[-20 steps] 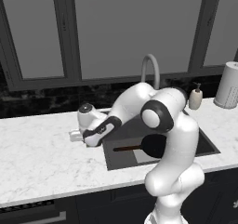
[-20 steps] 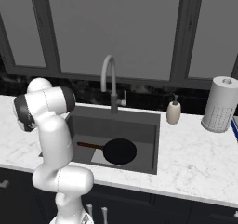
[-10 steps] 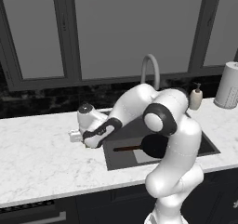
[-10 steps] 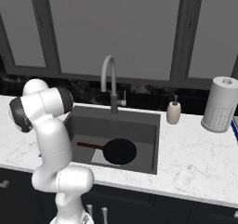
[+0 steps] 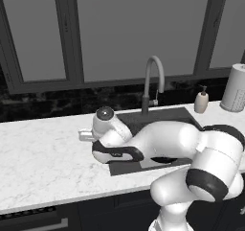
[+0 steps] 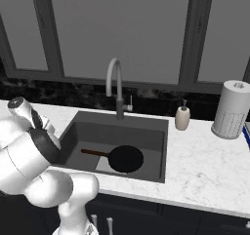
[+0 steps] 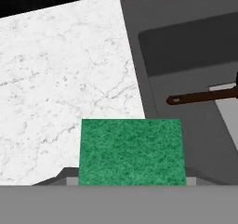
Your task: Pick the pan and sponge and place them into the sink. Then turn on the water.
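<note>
The green sponge [image 7: 131,152] fills the bottom of the hand view, hanging over the white counter and the left rim of the sink [image 7: 186,46]; my gripper [image 5: 86,136] is shut on it, and the fingertips are hidden behind it. The hand hovers just left of the dark grey sink [image 6: 146,123]. The black pan [image 6: 126,159] lies flat in the basin with its brown handle [image 7: 204,96] pointing left. The grey gooseneck faucet [image 6: 115,80] stands behind the basin, with no stream from it.
A white soap dispenser [image 6: 182,117] and a paper towel roll [image 6: 232,110] stand on the marble counter [image 5: 43,153] right of the sink. My own arm [image 5: 167,139] lies across the basin's front. Dark windows rise behind.
The arm has folded lower across the sink's front while the hand stayed left of the basin, edging right. The pan has not moved.
</note>
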